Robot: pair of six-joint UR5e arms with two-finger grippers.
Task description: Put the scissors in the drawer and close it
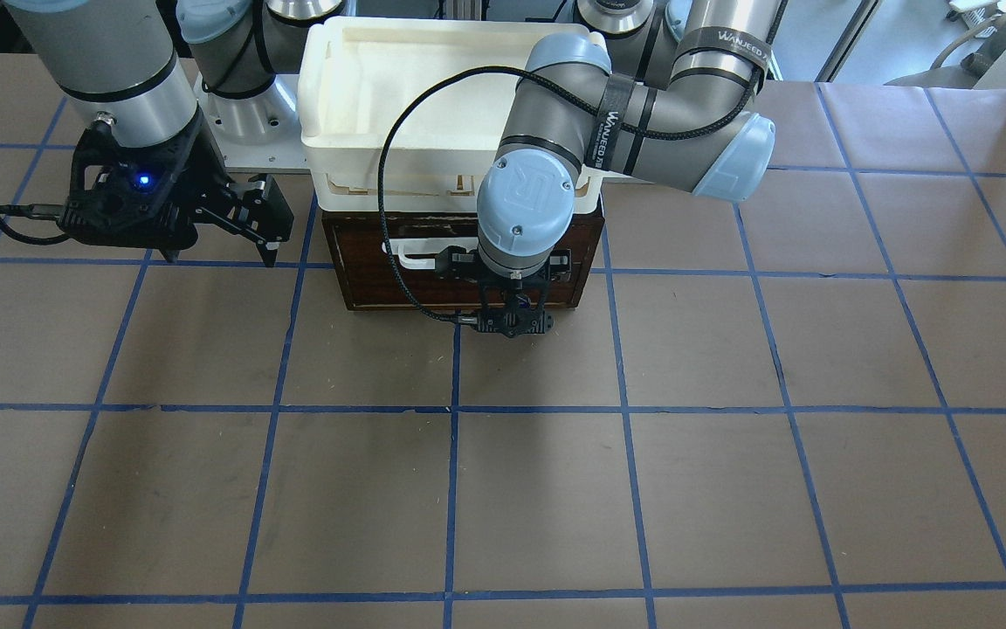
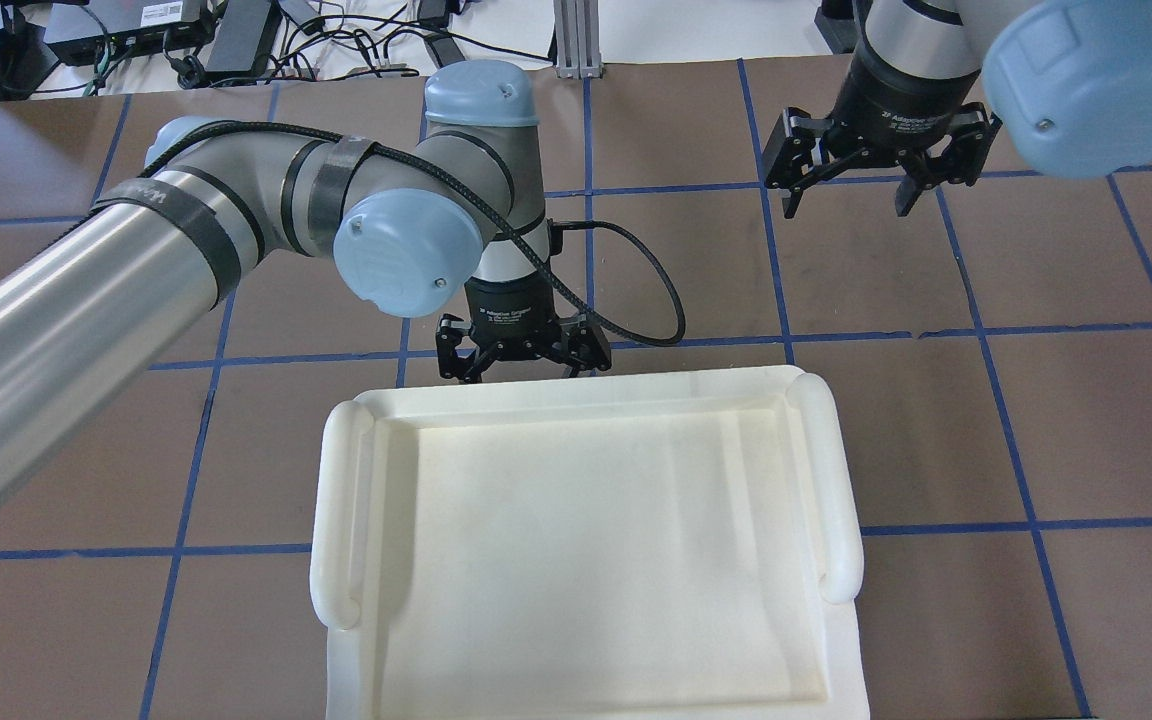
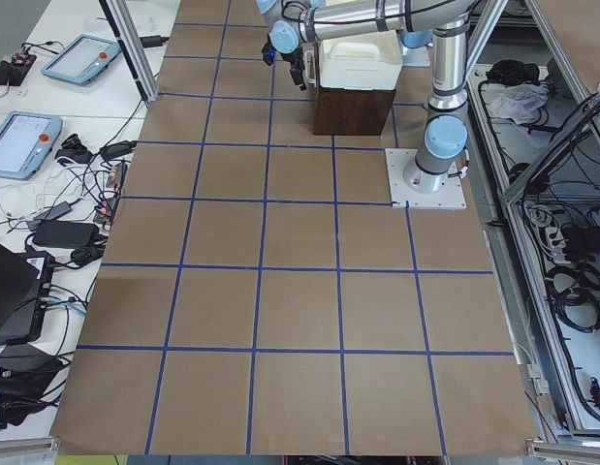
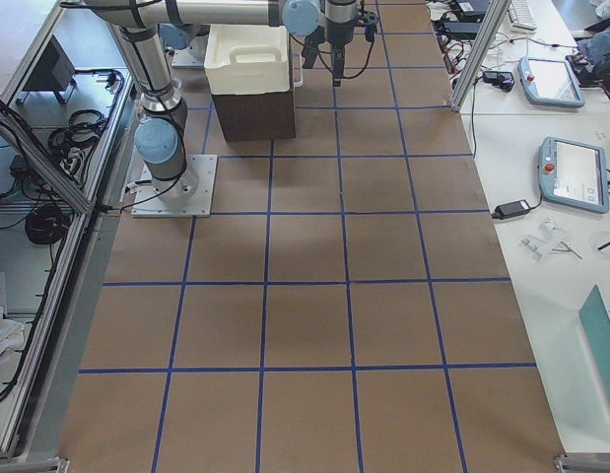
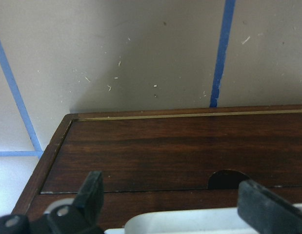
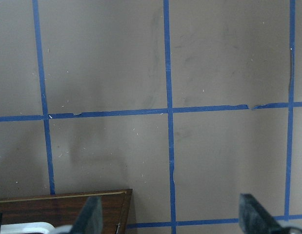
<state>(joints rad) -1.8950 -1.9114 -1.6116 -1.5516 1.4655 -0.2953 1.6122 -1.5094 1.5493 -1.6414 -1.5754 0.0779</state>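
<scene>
Drawer [image 1: 354, 281] on blue-gridded table [image 1: 730, 489]

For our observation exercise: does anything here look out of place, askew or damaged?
Nothing stands out. The drawer looks shut and square under the tray. The left gripper is open at the handle, and the right gripper hangs open off to one side. No scissors are in view.

White letters spelling WANJEED run along a black strap [image 1: 733, 45] around the left arm [image 1: 686, 131], and again on a second strap [image 1: 612, 118] nearer the wrist. The blue joint cap [image 1: 525, 188] below them bears an embossed UR mark. In the overhead view, the black body above the right hand [image 2: 848, 203] reads "2F Adaptive", the rest blurred. Similar lettering above the left hand [image 2: 523, 372] is too small to read.
</scene>
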